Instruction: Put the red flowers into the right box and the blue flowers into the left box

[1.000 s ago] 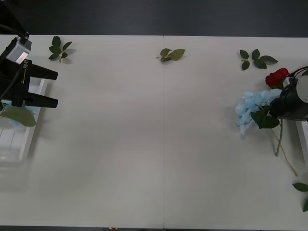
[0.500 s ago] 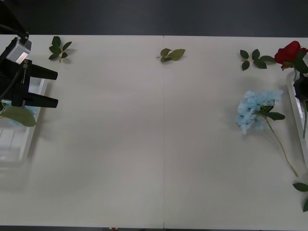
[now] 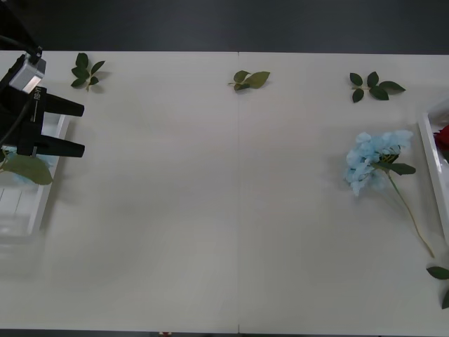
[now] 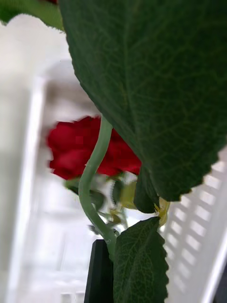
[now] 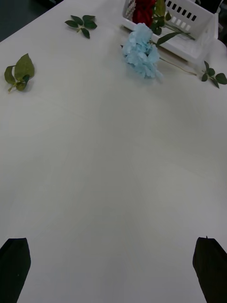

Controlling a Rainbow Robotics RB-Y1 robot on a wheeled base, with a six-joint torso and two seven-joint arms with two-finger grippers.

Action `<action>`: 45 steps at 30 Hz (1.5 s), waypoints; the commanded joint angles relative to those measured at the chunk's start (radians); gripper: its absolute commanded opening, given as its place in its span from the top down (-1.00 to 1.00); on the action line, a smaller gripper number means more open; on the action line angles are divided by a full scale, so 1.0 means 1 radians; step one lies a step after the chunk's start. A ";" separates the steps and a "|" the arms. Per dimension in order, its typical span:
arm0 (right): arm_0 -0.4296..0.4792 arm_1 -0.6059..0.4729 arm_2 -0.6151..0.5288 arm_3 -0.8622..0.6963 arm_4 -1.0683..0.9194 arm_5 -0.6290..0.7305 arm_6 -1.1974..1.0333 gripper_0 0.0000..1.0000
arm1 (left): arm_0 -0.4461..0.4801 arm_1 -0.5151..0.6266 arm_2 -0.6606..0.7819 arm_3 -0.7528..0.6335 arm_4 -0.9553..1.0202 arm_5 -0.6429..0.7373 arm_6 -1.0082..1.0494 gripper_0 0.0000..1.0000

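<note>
The left hand (image 3: 78,128) is at the far left of the front picture, over the left box (image 3: 31,210), with its two black fingers spread wide and holding nothing. A bit of blue flower and a big leaf lie in that box. One blue flower (image 3: 372,160) lies on the white tabletop (image 3: 210,210) toward the right, its stem pointing to the lower right corner. A red flower (image 3: 442,138) peeks in at the right edge, inside the right box (image 3: 429,151). In the right wrist picture the right hand's black finger (image 4: 99,272) presses a green rose stem (image 4: 92,180), so it looks clenched on it, with a red flower (image 4: 75,147) blurry behind. Three leaf sprigs (image 3: 251,78) sit along the top of the tabletop.
</note>
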 commanded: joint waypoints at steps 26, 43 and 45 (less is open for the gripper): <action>0.125 0.041 -0.004 0.342 0.266 -0.449 -0.029 1.00 | -0.036 0.014 0.011 -0.010 -0.002 -0.002 -0.035 -1.00; 0.125 0.070 0.008 0.342 0.174 -0.454 -0.036 0.08 | -0.036 0.014 0.011 -0.010 -0.002 -0.002 -0.035 -1.00; 0.126 0.070 0.008 0.342 0.173 -0.458 -0.031 -0.46 | -0.036 0.014 0.011 -0.010 -0.002 -0.002 -0.035 -1.00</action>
